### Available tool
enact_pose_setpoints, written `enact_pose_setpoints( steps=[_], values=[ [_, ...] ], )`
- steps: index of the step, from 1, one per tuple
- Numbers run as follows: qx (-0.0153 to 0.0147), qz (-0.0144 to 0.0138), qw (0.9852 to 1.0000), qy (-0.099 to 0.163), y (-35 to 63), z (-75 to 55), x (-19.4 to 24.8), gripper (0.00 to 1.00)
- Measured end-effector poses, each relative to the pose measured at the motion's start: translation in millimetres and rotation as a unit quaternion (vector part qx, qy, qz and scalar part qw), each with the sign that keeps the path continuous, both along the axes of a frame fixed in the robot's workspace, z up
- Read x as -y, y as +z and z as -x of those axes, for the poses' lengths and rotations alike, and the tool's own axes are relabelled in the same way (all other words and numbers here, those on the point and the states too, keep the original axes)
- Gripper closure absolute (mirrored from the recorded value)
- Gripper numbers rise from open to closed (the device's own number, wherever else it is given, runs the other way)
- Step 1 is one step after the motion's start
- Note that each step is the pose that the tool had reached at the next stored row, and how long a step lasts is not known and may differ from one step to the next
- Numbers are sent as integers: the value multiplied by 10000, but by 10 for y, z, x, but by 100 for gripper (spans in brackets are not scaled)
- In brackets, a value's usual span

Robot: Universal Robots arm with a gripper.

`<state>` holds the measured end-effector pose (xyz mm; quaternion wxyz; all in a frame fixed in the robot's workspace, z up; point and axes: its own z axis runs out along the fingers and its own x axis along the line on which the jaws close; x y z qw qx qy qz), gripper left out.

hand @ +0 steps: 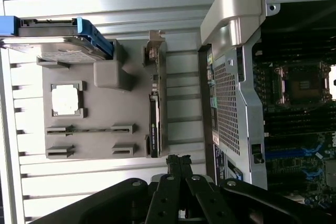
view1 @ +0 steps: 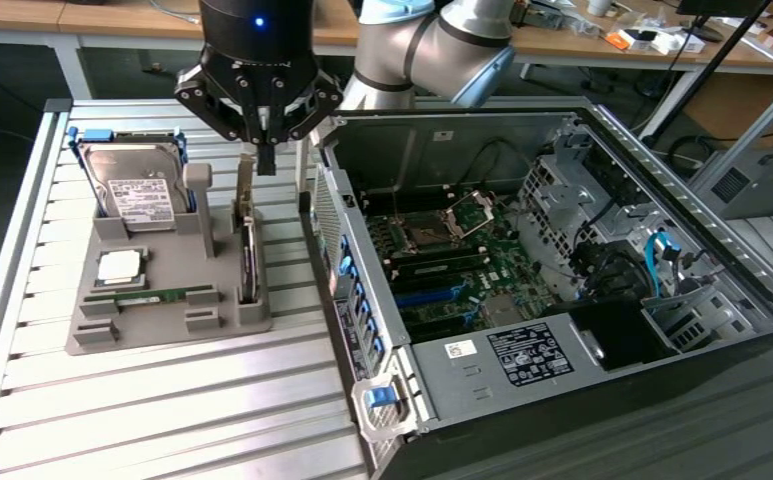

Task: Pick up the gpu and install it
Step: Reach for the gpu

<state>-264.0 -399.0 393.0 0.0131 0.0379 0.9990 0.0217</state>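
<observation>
Basically the approach step: gripper [view1: 266, 152] hangs with jaws pinched together, holding nothing, at 12 o'clock of the gpu [view1: 245, 240] in the exterior view. The gpu stands on edge in the grey holder [view1: 159, 325], not yet lifted, at 9 o'clock of the open computer case [view1: 359, 300]. My read is that a grasp from here calls for spreading the jaws and lining them along the card's top edge. The card is seen edge-on, so its faces are hidden. I can't tell the gap between fingertips and card. The target slot on the motherboard [view1: 446, 260] is hard to make out. The wrist view cuts off the arm above the gripper [hand: 178, 160], with the gpu [hand: 153, 124] just beyond.
</observation>
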Motion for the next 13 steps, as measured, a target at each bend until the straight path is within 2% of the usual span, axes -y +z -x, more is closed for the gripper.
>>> enact_pose_setpoints(
  steps=[13],
  values=[
    [0, 0, 10000, 0, 0, 30, 0, 90]
  ],
)
